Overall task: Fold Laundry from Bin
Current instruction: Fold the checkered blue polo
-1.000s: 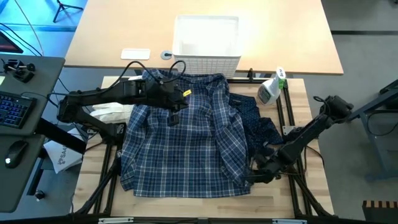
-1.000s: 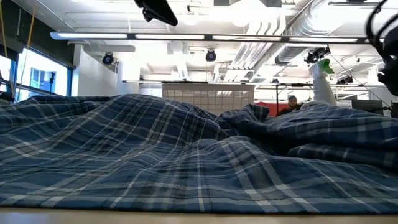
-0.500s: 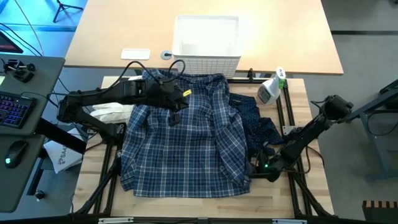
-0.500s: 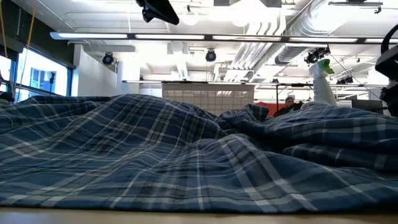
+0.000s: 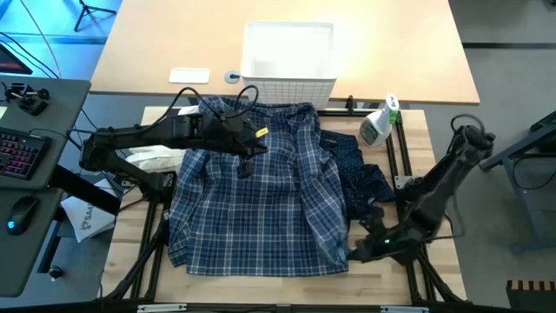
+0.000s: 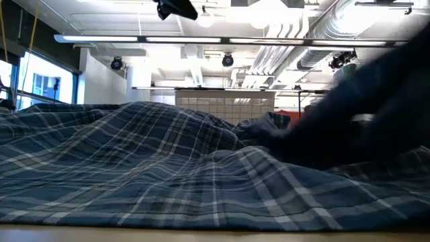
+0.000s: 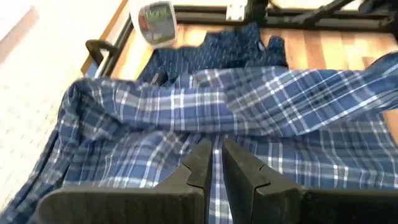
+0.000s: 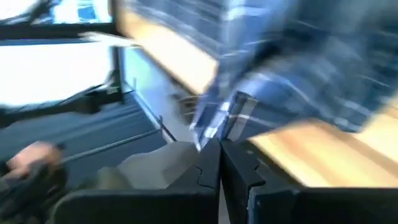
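One plaid shirt (image 5: pixel 256 204), blue and white, spread flat over the wooden table (image 5: pixel 439 261); taken here as the landmark. In the low view its folds (image 6: pixel 148 168) fill the whole foreground.

One white bin (image 5: pixel 288 63), lattice-sided, beyond the shirt's collar edge, on the tan tabletop (image 5: pixel 156 52), just apart from the shirt.

One navy dotted garment (image 5: pixel 358 174), partly tucked under the shirt's right side, also seen in the left wrist view (image 7: pixel 211 53).

One white cloth (image 5: pixel 152 158), crumpled, beside the shirt's left side, under the left arm.

One spray bottle (image 5: pixel 380 122), off the shirt's far right corner, near the dotted garment.

Left gripper (image 5: pixel 246 158): above the shirt near the collar, fingers (image 7: pixel 202 165) nearly together with a narrow gap; whether cloth is pinched between them cannot be told.

Right gripper (image 5: pixel 358 252): at the shirt's near right corner, raised above the table, fingers (image 8: pixel 208 165) clenched on the shirt's plaid edge (image 8: pixel 249 99), which drapes from between them in the right wrist view.
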Available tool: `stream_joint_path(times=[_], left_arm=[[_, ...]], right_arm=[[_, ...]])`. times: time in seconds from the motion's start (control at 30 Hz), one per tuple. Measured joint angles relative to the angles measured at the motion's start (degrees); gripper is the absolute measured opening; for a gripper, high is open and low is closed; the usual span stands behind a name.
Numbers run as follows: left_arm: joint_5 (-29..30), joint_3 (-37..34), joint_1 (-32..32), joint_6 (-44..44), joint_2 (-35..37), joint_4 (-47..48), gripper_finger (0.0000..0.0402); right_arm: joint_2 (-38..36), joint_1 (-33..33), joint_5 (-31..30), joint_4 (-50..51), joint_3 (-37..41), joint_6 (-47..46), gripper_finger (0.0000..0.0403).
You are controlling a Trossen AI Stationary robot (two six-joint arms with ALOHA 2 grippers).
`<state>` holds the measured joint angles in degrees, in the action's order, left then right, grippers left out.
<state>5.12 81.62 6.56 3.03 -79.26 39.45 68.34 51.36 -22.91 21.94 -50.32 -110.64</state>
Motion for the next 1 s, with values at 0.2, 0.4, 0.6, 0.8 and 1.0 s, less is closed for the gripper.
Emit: stream_joint_path(times=[0.2,0.4,0.6,0.8,1.0], left_arm=[[-0.04,0.0,-1.69,3.55,0.0,-5.15,0.0026],[-0.06,0.0,-2.29,5.62,0.0,-7.74,0.0026],[-0.02,0.0,-2.29,4.42,0.0,-7.62,0.0026],[0.79,0.0,-2.23,2.2,-0.17,-7.4,0.0026],[4.6,-0.04,-2.02,1.21,-0.48,-6.16,0.0026]], right_arm=[[0.2,-0.56,-7.1,18.16,-18.48,7.41,0.0],[0.28,-1.92,-27.03,11.97,-30.52,39.32,0.0],[0.09,-2.61,-28.36,-4.74,-34.61,71.76,0.0],[0.35,-2.57,-14.12,23.35,-32.4,29.04,0.0],[1.11,-3.19,-19.17,34.69,-26.31,11.31,0.0]])
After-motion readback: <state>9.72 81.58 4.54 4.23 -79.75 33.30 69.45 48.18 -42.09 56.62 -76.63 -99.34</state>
